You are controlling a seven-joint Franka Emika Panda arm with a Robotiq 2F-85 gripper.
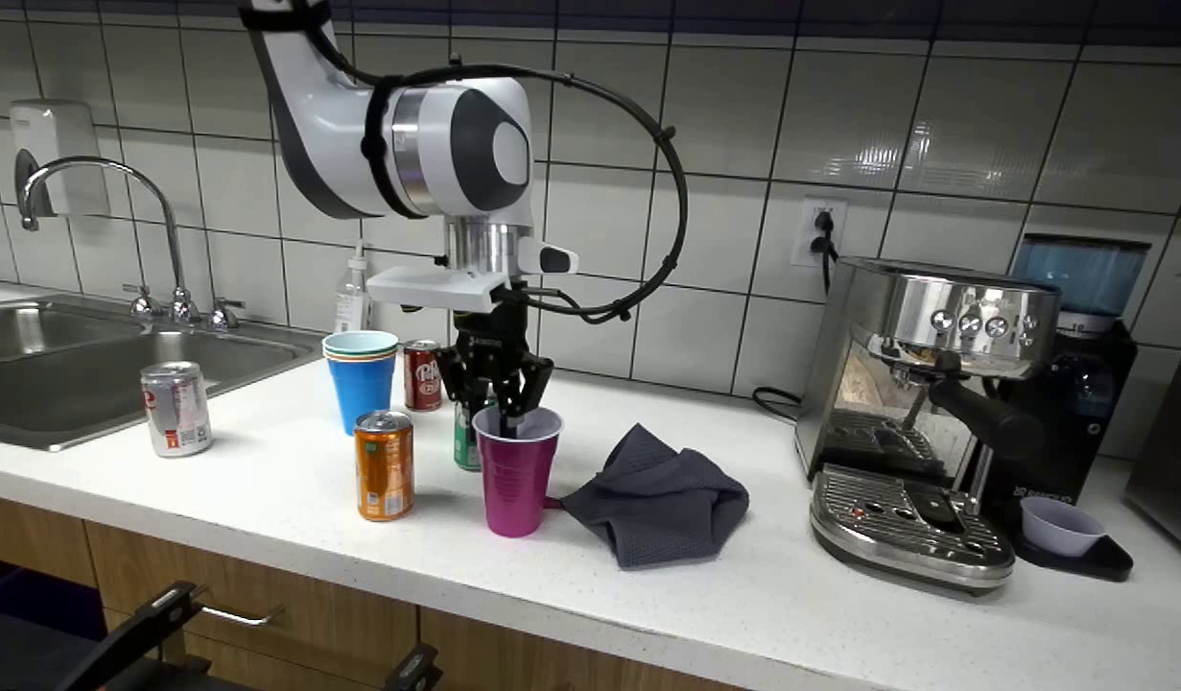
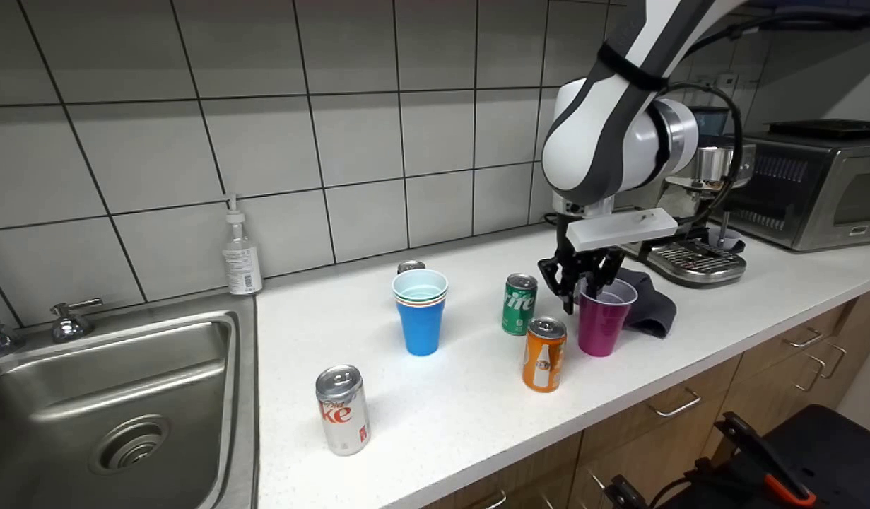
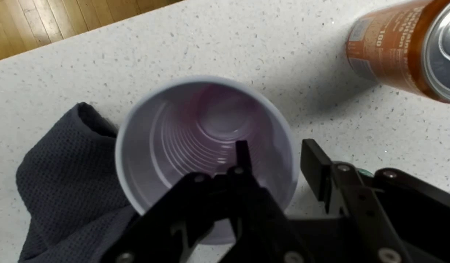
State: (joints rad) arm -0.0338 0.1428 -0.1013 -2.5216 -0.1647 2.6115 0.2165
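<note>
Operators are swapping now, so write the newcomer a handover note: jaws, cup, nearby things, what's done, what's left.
Jaws: open, one inside the magenta cup, the other outside it.
Cup: upright on the counter, between the gray cloth and the orange can.
Done: jaws set astride the cup's wall.
Left: closing, it seems; the jaws are not yet shut on the cup.

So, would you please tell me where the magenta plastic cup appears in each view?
In an exterior view: the magenta plastic cup stands left of centre, lower half.
In an exterior view: the cup stands right of centre, lower half.
Wrist view: the cup is near the middle, seen from above.
Shared landmark: the orange metal can, left of the cup in both exterior views, upper right in the wrist view.
</note>
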